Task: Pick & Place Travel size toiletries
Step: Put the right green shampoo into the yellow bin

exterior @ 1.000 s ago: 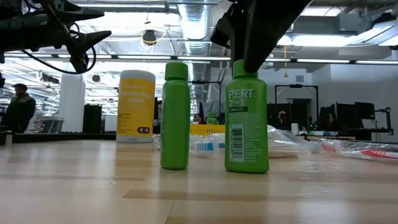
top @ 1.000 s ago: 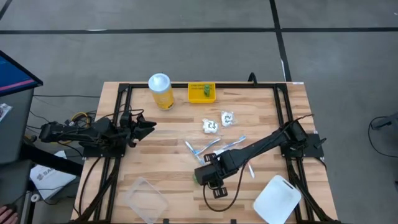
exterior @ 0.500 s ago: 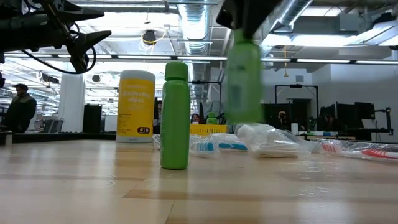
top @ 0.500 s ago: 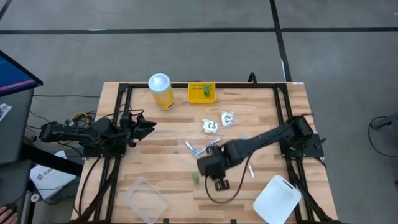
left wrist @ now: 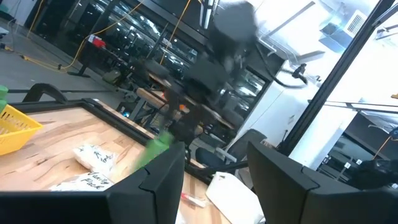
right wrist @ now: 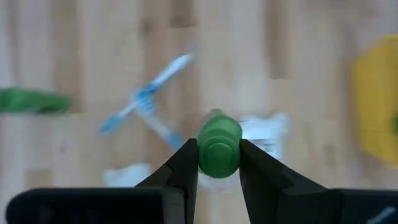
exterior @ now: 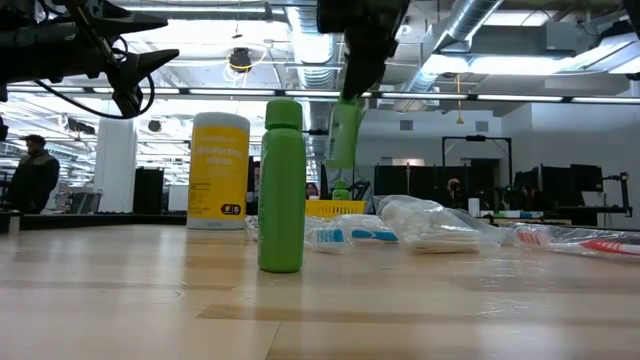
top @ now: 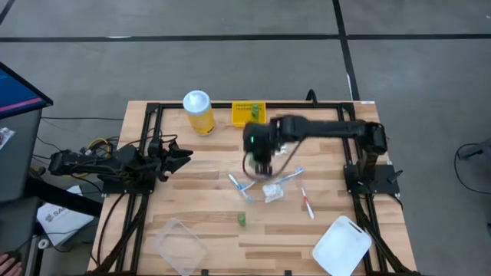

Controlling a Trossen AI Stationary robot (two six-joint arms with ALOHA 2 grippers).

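**Green bottle held in the air, cap toward the wrist camera**

The right pincer (right wrist: pixel 216 163) pinches a small green bottle (right wrist: pixel 218 148) between its two fingers (right wrist: pixel 184 163), which press on either side of it. In the right wrist view the bottle's round end faces the camera, so its long axis runs along the fingers. In the low view that bottle (exterior: pixel 343 133) hangs clear of the wooden surface (exterior: pixel 320 300), roughly upright with a slight tilt, under the dark right arm. From above, the right pincer (top: pixel 258 157) is over the middle of the surface (top: pixel 199 199), between the small yellow tray (top: pixel 248 113) and the toothbrush sticks (top: pixel 244 184).

A second green bottle (exterior: pixel 281 186) stands upright on the surface, seen from above as a small green spot (top: pixel 242 219) near the front. A third green piece (top: pixel 254 113) sits in the yellow tray. A crinkled white packet (top: pixel 271 192) lies beside the blue-white sticks, and a red-white stick (top: pixel 306 204) lies to its right.

The left pincer (top: pixel 181 156) waits at the left edge of the surface, its fingers (left wrist: pixel 155 180) spread apart and holding nothing.
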